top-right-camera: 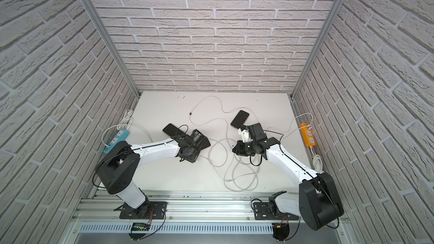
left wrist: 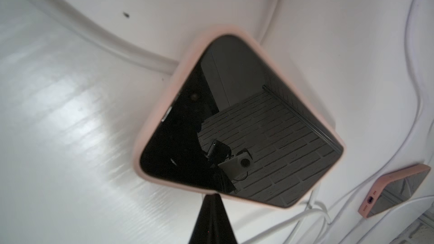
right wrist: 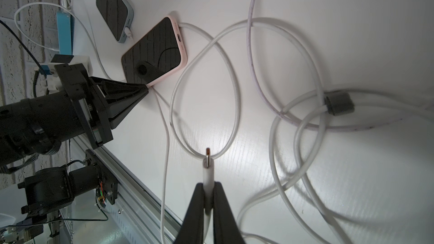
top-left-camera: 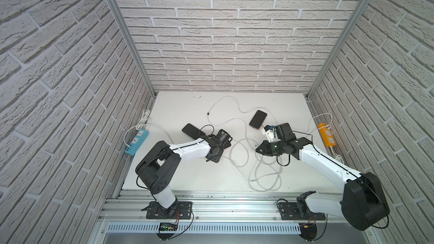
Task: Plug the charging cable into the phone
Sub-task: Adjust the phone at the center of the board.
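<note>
While the right gripper (right wrist: 208,185) grips the cable plug (right wrist: 207,160), lower centre, the clenched left gripper (right wrist: 145,89) touches the pink phone (right wrist: 152,48); port unfilled.

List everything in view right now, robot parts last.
pink-cased phone: one, pink, table left of centre, at left hand tip
second pink-cased phone: one, pink, far side, right of centre
blue-cased phone: one, blue, left, white plug at its end
white cables: several, white, tangled across middle
blue power strip: one, blue, left edge
orange power strip: one, orange, right edge
charging plug: one, white, in right hand
left hand: one, black, shut, tip at pink-cased phone's corner
right hand: one, black, shut on charging plug
</note>
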`<act>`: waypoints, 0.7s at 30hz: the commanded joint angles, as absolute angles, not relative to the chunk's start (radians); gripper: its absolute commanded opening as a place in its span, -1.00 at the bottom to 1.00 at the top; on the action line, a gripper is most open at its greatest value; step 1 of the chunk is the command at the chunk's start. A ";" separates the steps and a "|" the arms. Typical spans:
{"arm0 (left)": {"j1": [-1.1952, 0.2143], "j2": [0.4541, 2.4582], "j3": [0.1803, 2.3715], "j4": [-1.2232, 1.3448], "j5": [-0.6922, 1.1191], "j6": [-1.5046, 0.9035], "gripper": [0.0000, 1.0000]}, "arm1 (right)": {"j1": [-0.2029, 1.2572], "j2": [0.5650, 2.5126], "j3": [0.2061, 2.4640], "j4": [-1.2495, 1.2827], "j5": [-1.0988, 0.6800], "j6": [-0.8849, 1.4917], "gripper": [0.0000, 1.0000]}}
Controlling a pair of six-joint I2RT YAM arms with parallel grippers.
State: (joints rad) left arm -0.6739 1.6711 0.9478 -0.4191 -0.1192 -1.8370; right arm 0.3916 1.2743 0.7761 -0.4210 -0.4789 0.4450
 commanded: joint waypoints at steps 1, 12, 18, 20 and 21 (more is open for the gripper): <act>-0.594 1.743 0.928 -0.564 -0.161 -1.742 -0.88 | 0.387 1.265 0.786 -0.445 -0.479 0.432 -0.93; -0.368 1.797 1.022 -0.648 -0.157 -1.449 -0.86 | 0.386 1.261 0.778 -0.453 -0.479 0.424 -0.93; -0.325 1.906 1.214 -0.710 -0.113 -1.377 -0.82 | 0.386 1.258 0.781 -0.463 -0.476 0.420 -0.93; -0.327 1.890 1.259 -0.750 -0.140 -1.368 -0.67 | 0.387 1.257 0.781 -0.466 -0.476 0.420 -0.94; -0.332 1.875 1.284 -0.787 -0.176 -1.364 -0.50 | 0.387 1.254 0.780 -0.466 -0.476 0.420 -0.93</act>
